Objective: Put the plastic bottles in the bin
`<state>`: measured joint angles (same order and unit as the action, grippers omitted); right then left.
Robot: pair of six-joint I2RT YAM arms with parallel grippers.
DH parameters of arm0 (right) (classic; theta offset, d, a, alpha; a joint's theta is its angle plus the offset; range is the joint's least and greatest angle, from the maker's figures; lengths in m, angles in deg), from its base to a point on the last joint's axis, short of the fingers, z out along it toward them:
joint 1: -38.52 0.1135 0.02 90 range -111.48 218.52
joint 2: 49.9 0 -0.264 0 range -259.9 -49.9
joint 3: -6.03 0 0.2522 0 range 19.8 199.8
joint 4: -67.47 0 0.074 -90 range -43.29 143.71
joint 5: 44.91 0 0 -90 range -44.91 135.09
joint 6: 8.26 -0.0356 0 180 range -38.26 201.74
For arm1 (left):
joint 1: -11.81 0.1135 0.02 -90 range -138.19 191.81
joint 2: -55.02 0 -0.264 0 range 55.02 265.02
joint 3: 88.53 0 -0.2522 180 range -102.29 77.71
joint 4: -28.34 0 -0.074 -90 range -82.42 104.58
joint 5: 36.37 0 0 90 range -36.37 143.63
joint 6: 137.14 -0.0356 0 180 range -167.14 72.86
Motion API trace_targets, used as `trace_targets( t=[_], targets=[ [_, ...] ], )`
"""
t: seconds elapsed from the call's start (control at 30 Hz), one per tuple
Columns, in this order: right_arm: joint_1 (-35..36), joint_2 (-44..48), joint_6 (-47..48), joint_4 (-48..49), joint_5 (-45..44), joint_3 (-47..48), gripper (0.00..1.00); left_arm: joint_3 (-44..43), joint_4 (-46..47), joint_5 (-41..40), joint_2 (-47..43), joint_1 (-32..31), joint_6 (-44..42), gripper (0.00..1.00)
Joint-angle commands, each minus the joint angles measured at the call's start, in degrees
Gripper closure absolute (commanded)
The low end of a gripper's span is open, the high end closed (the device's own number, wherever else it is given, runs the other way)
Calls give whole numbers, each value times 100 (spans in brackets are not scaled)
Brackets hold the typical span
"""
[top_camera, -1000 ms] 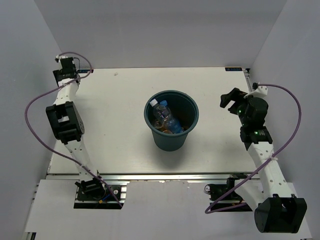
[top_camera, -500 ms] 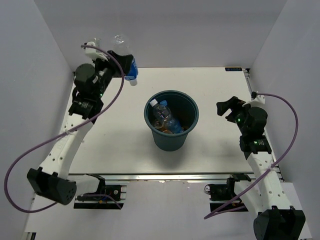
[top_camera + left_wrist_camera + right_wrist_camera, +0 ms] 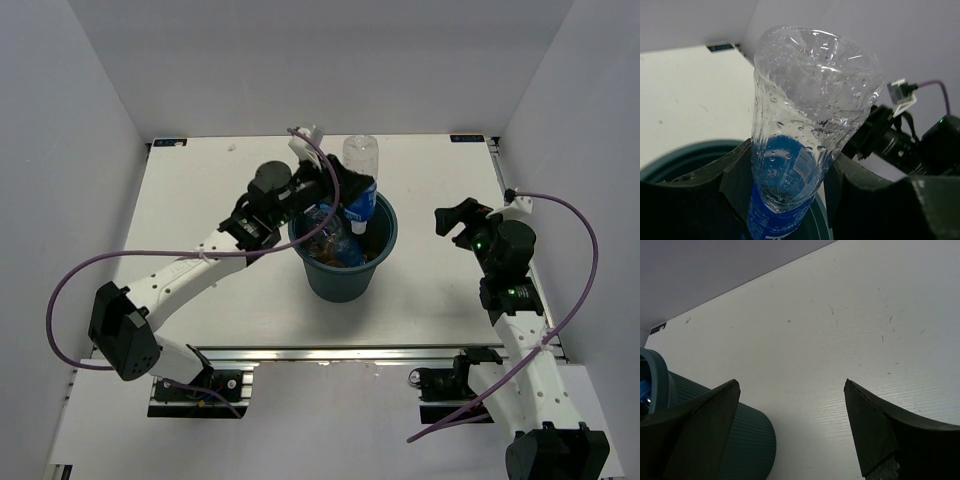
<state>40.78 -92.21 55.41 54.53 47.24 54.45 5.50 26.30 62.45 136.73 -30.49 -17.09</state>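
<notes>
My left gripper (image 3: 345, 195) is shut on a clear bottle with a blue label (image 3: 360, 182) and holds it cap down over the far rim of the dark blue-grey bin (image 3: 343, 278). In the left wrist view the bottle (image 3: 805, 125) fills the middle between my fingers, its base up, with the bin's rim (image 3: 680, 160) below. Several bottles (image 3: 335, 248) lie inside the bin. My right gripper (image 3: 458, 216) is open and empty to the right of the bin. In the right wrist view the gripper (image 3: 790, 390) points at the bare table beside the bin's wall (image 3: 747, 440).
The white table (image 3: 220, 290) is ringed by white walls on three sides. Purple cables loop from both arms. The arm bases and a metal rail (image 3: 330, 352) sit at the near edge.
My left arm has swung from the far left corner to the bin, carrying the blue-labelled bottle, which now hangs over the bin's rim. The right arm has barely moved.
</notes>
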Motion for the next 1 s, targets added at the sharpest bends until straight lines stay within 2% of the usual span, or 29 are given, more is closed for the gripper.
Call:
trace_targets(
  t=[0.0, 0.13, 0.17, 0.2, 0.4, 0.43, 0.57, 0.8, 0.97],
  targets=[
    [-15, 91, 119, 76, -136, -46, 11, 328, 452, -425, -182, -347, 45, 69],
    [-15, 99, 128, 103, -84, -55, 11, 497, 445, -1152, -138, -542, -25, 59],
    [-15, 91, 145, 111, -57, -64, 11, 514, 436, -1267, -147, -559, -25, 53],
    [-15, 82, 137, 111, -57, -73, 11, 619, 479, -1408, -156, -594, -7, 42],
    [-24, 100, 181, 103, -110, -73, 11, 778, 471, -1418, -269, -665, -16, 19],
    [-24, 100, 189, 111, -101, -73, 11, 909, 514, -1479, -322, -682, -16, 11],
    [-24, 73, 181, 182, -75, -126, 10, 1156, 665, -1576, -586, -718, -16, 2],
    [-15, 56, 198, 164, -92, -134, 11, 858, 270, -1743, -815, -744, -340, 2],
    [-15, 91, 198, 155, -154, -143, 11, 190, -835, -3050, -824, -735, -648, 2]
  ],
)
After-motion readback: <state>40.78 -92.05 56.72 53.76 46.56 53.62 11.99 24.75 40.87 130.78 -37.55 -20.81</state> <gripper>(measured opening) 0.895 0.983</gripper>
